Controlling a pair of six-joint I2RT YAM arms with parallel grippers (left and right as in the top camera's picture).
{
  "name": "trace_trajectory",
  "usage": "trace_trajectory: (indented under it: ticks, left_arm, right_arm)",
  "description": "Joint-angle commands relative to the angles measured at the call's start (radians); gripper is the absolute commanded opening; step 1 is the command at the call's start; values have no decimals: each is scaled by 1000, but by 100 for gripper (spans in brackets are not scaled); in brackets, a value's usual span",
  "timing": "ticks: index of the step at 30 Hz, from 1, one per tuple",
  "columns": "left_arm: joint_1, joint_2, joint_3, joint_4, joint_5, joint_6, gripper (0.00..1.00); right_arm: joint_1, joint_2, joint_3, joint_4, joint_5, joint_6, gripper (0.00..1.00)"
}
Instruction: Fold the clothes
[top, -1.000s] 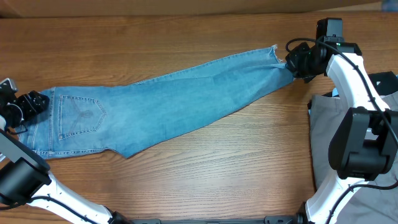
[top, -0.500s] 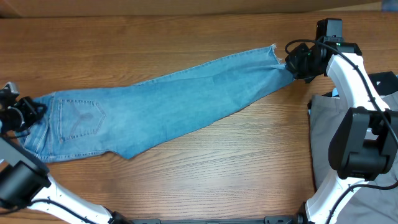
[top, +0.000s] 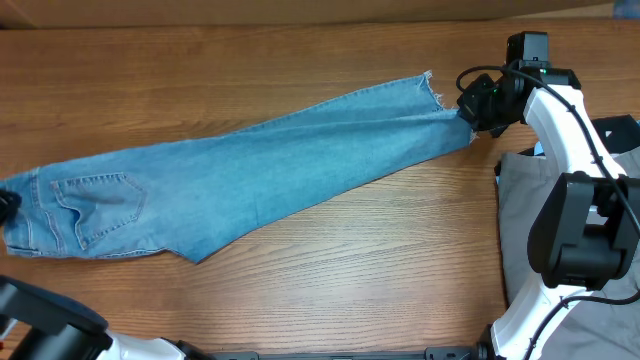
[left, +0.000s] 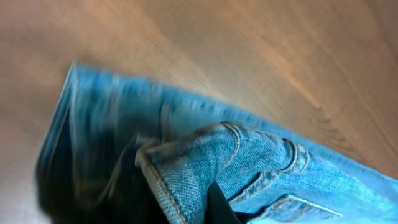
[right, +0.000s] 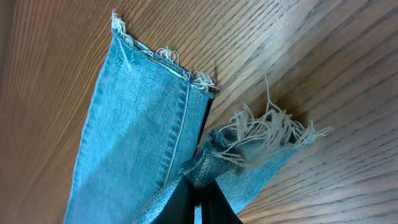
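Light-blue faded jeans (top: 260, 175), whitish frayed hems

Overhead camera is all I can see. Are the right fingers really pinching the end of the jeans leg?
Observer: Yes. The right wrist view shows a frayed hem of the jeans bunched up at the right fingers.
Operator: What about the left fingers? They're almost off my picture!
Observer: Left wrist view: the left fingers pinch the folded waistband.
Operator: Is the other hem grabbed too?
Observer: The other hem lies flat on the table; I can't tell.
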Motion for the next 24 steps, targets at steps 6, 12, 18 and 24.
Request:
trace_trajectory:
  ticks: [6, 12, 18, 24]
  left_arm:
    - [10, -35, 15, -123, -266, -105, 13]
    - [9, -34, 13, -129, -272, -105, 33]
    - [-3, -30, 2, -55, -273, -80, 65]
    - [-4, 47, -74, 122, -176, -53, 77]
  right_arm:
    - [-4, 3, 4, 58, 30, -76, 4]
    - [-4, 3, 4, 90, -8, -83, 4]
    - [-7, 3, 4, 89, 2, -82, 4]
    - [-13, 3, 4, 89, 11, -82, 5]
